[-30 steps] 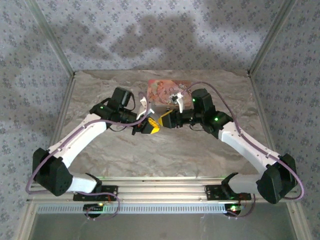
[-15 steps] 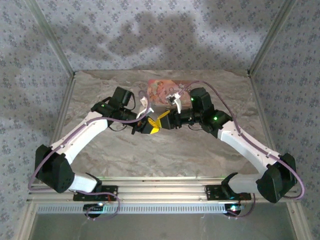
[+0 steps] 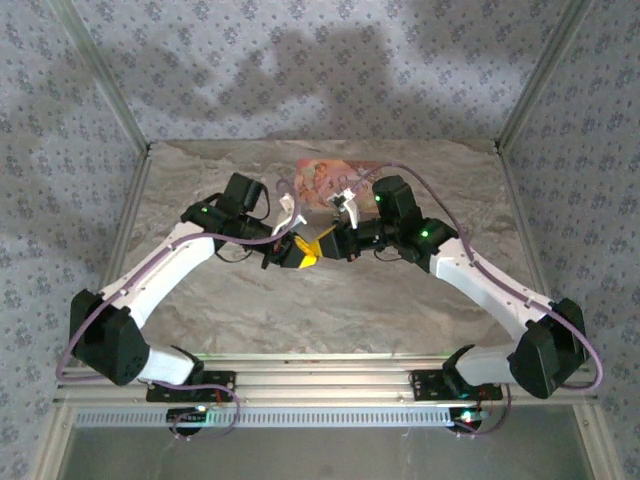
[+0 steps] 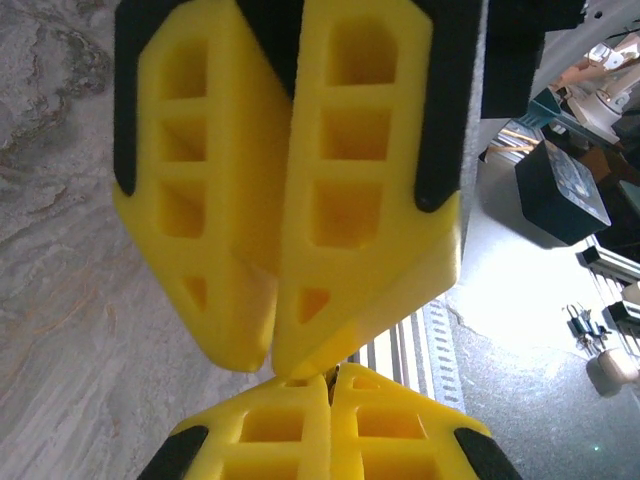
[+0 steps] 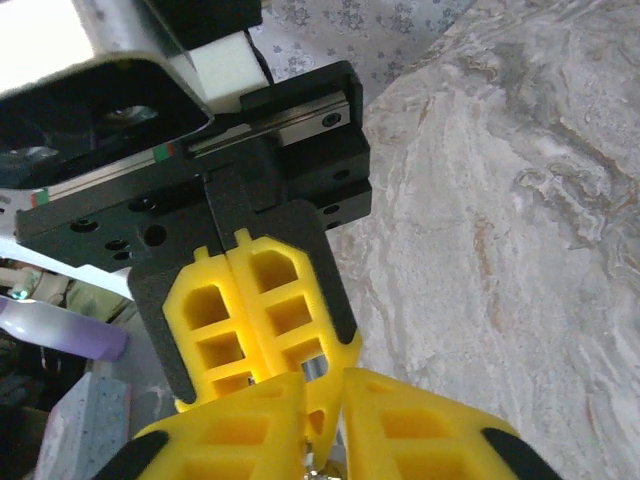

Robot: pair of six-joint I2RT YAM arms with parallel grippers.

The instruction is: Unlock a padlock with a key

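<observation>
Centre of top view: left gripper [image 3: 306, 252], fingers pressed together, meets tip-to-tip w/ right gripper [image 3: 327, 243], fingers almost together, above the tabletop [image 3: 300, 320]. Where the tips meet sits a small silvery bit [image 5: 312, 372]; cannot tell if padlock or key. Pink box [image 3: 322, 176] lies just behind, upper centre.

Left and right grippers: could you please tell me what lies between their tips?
A small silvery piece, not identifiable, sits between the left gripper and right gripper, seen in the right wrist view.

Box [image 3: 322, 178] behind, left claw [image 3: 306, 251] facing right claw [image 3: 323, 244]
</observation>
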